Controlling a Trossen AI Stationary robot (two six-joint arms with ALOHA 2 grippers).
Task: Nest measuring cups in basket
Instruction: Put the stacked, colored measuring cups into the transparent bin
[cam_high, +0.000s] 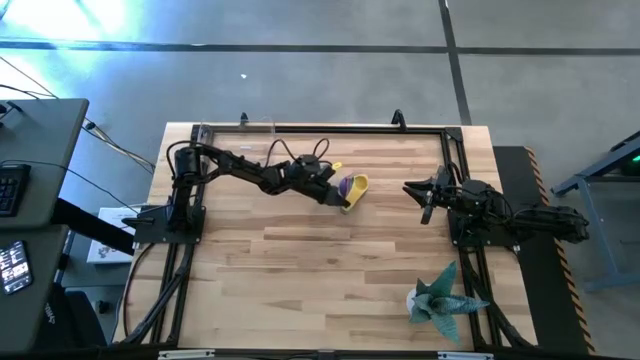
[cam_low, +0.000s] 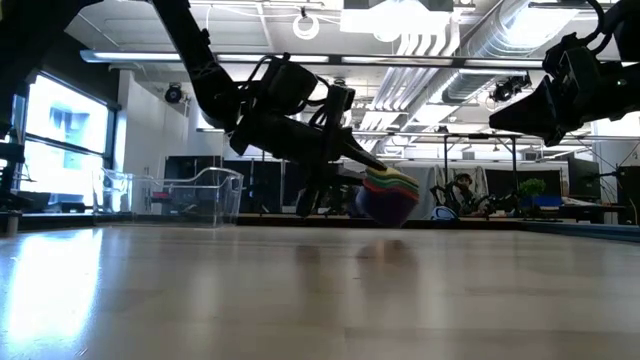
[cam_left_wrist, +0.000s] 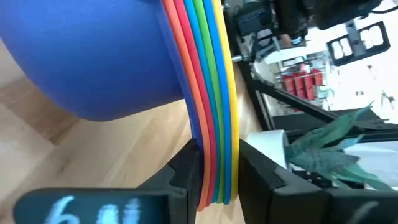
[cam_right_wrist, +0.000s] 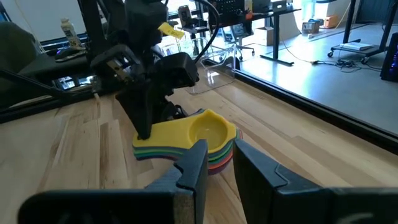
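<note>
The left gripper (cam_high: 340, 195) is clamped on the handles of the nested measuring cups (cam_high: 354, 188) — a full coloured stack with yellow innermost — held just above the table (cam_high: 300, 270) near its middle. The clear basket (cam_low: 195, 195) sits at the far edge, well apart. The right gripper (cam_high: 428, 200) waits nearby — fingers slightly parted, holding nothing.

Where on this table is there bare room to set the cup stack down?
Bare wood spans the near half, between the left arm's base and the teal plant figure. The middle is crowded: the left gripper clamps the nested cups, the right gripper alongside. The basket sits at the far left edge.
</note>
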